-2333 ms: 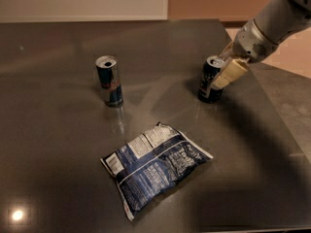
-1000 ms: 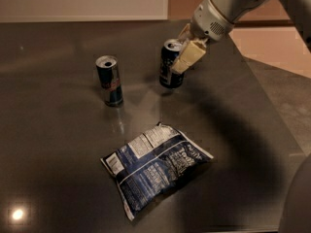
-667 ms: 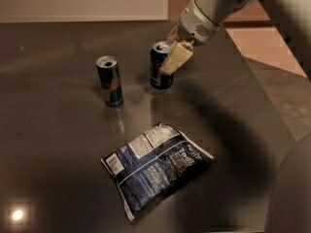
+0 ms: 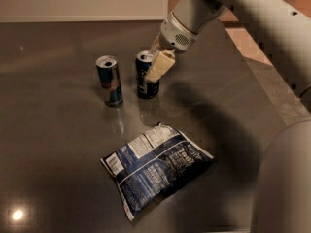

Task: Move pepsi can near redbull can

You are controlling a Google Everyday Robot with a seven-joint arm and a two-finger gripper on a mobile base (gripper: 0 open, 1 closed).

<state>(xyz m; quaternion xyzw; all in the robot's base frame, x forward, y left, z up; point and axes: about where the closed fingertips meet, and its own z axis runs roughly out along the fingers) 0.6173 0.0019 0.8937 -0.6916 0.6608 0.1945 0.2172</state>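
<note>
The redbull can [image 4: 109, 80] stands upright on the dark table, slim, blue and silver with a red mark. The pepsi can [image 4: 144, 79] stands upright just right of it, dark navy with a silver top, a small gap between the two. My gripper [image 4: 156, 67] reaches down from the upper right and is shut on the pepsi can, one pale finger [image 4: 160, 66] lying across the can's front right side. The other finger is hidden behind the can.
A blue and white chip bag [image 4: 155, 165] lies flat in front of the cans. The grey arm [image 4: 262, 28] crosses the upper right and its body fills the right edge. The table's right edge [image 4: 272, 106] runs diagonally, with floor beyond.
My gripper has carried the pepsi can leftward across the table, from the right side to just right of the redbull can. The redbull can and chip bag have not moved.
</note>
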